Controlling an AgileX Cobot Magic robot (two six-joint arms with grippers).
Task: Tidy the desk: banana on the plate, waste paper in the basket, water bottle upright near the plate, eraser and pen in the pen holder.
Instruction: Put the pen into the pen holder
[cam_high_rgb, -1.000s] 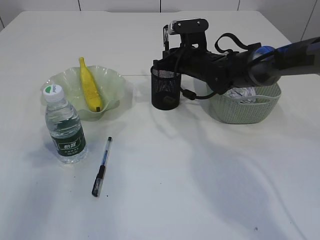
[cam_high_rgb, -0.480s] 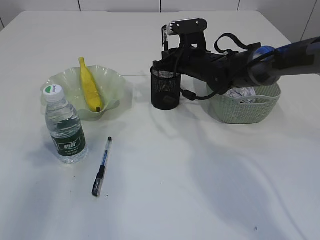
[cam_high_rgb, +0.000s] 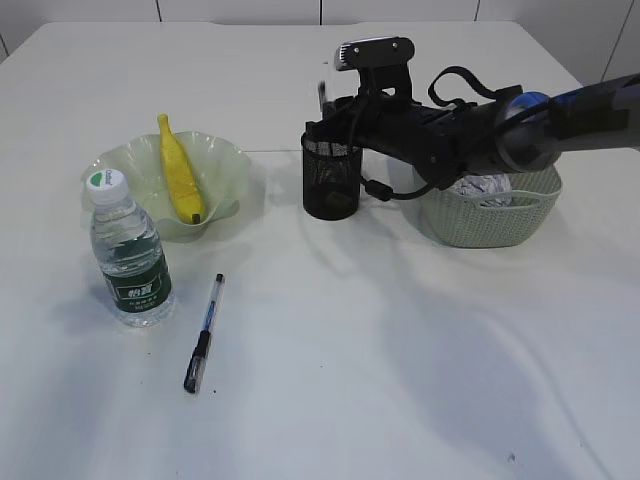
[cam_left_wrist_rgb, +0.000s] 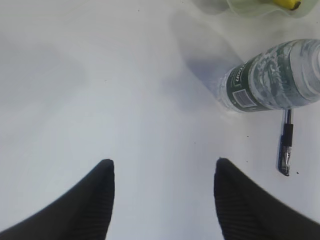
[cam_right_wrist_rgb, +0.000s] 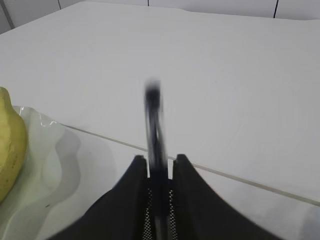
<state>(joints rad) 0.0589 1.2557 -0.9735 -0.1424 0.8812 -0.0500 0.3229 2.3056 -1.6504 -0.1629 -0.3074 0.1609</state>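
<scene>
Bottle (cam_high_rgb: 129, 254) label is dark green, lettering too small.

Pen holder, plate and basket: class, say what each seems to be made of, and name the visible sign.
Pen holder: black wire mesh, probably metal; its wall shows a fine grid. Plate: pale green, translucent, glossy, glass or plastic; light passes through its wavy rim. Basket: matte grey-green, likely moulded plastic; a regular woven pattern with a cut-out handle.
</scene>
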